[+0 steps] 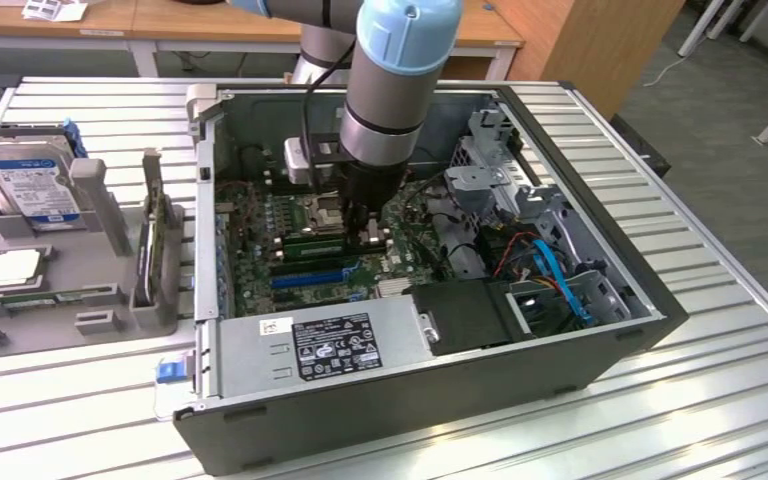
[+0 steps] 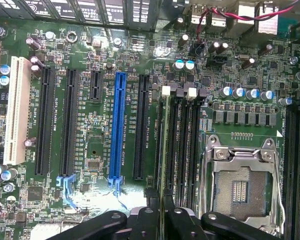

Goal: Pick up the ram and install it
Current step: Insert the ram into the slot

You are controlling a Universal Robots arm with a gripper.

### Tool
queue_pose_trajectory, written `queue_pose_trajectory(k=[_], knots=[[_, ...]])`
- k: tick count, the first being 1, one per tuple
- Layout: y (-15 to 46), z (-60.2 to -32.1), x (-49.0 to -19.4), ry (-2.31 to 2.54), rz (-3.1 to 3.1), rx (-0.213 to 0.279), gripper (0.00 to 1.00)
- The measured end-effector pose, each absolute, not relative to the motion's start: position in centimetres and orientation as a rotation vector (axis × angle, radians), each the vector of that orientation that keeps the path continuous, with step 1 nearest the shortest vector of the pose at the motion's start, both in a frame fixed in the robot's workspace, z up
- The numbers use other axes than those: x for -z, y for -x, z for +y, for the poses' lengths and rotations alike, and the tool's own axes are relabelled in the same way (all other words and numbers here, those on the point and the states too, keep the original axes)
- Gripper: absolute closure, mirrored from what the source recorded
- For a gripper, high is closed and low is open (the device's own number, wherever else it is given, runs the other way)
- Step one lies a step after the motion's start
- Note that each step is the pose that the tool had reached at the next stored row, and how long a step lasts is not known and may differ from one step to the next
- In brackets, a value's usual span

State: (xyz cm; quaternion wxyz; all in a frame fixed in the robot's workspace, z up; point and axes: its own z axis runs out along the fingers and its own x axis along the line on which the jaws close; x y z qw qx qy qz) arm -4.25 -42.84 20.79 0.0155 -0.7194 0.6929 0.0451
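A slatted metal table (image 1: 704, 400) carries an open computer case (image 1: 491, 400) lying on its side, with a gray holder (image 1: 91, 190) beside it on the exterior view's left. The robot arm (image 1: 391, 90) reaches straight down into the case from above. Along the case's near edge sits the silver power supply (image 1: 317, 345) with its black label. A hard drive (image 1: 31, 185) with a blue-and-white label stands in the holder.

The green motherboard (image 2: 90, 145) covers the floor of the case. On it, in the wrist view, lie a long white slot (image 2: 16, 110), several black expansion slots and one long blue slot (image 2: 119, 125). Next come the black memory slots (image 2: 185, 150), side by side, and then the open metal processor socket (image 2: 240, 185).

The ram (image 2: 163, 150) is seen edge-on as a thin green strip. It stands in line with the memory slot nearest the expansion slots, one end by that slot's white clip. Whether it is pushed fully home cannot be told.

The gripper (image 2: 164, 217) is directly over that slot, its black fingers pressed against the two faces of the ram, pinching it by its upper edge.
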Motion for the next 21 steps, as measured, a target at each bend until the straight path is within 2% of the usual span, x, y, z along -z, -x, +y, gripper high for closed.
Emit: queue_pose_trajectory(k=[6,7,8,9,17,21], knots=[[4.3,-42.8,-20.8,2.238,2.155,-0.141,0.85],[4.3,-42.8,-20.8,2.238,2.155,-0.141,0.80],[4.3,-42.8,-20.8,2.238,2.155,-0.141,0.80],[4.3,-42.8,-20.8,2.238,2.156,-0.140,0.73],[4.2,-42.8,-23.8,2.238,2.156,-0.140,0.73],[4.2,-42.8,-23.9,2.238,2.155,-0.141,0.73]])
